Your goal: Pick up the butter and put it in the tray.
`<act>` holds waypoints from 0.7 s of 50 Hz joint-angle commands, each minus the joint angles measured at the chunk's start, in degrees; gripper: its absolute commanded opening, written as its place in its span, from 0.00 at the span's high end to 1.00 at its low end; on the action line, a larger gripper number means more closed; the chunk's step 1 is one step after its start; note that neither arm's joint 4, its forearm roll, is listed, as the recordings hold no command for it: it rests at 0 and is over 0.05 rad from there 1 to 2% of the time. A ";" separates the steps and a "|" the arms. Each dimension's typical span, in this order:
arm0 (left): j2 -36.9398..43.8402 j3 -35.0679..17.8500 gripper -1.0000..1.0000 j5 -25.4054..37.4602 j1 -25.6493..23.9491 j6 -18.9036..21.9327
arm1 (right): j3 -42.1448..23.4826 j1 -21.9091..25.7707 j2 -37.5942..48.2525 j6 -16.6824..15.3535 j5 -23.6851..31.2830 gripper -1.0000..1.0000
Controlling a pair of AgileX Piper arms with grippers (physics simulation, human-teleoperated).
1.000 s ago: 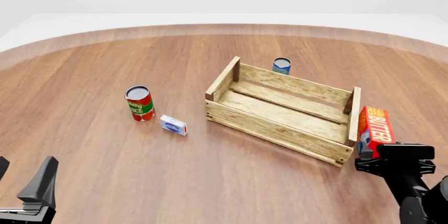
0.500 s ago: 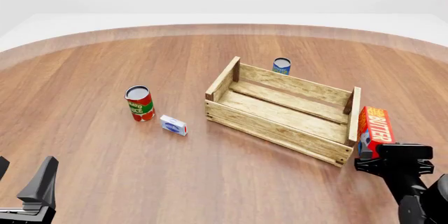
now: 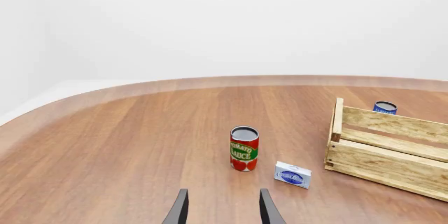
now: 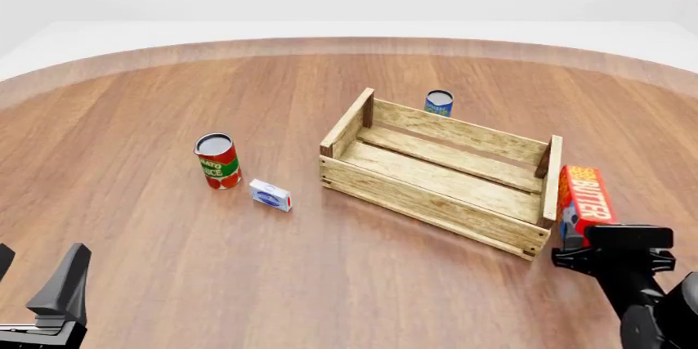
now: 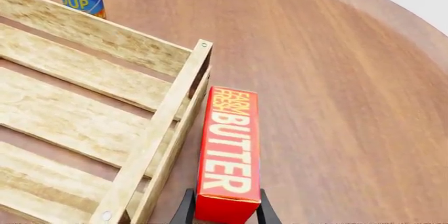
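Observation:
The butter (image 4: 586, 194), a red-orange carton with white "BUTTER" lettering, lies on the table just outside the right short wall of the tray (image 4: 431, 202). My right gripper (image 4: 578, 241) is at the carton's near end. In the right wrist view its two fingers press against both sides of the butter (image 5: 230, 150), beside the tray wall (image 5: 157, 135); my right gripper (image 5: 225, 211) is shut on it. The inside of the wooden slat tray holds nothing. My left gripper (image 4: 33, 279) stays at the near left, open and empty, also seen as my left gripper (image 3: 222, 211).
A tomato sauce can (image 4: 217, 161) and a small white-blue box (image 4: 270, 195) stand left of the tray. A blue can (image 4: 439, 103) stands behind the tray's far wall. The table's curved edge runs along the back.
My right gripper has sunk very slightly at the butter's near end. The butter, the tray and the left arm look unmoved.

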 commanded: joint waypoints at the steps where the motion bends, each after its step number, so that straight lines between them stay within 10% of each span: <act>1: 0.00 0.00 0.00 0.00 0.00 0.00 | 0.65 0.06 -2.09 1.62 -0.11 1.00; 35: 0.00 0.00 0.00 0.00 0.00 0.00 | 8.26 -1.85 -23.51 3.27 6.32 1.00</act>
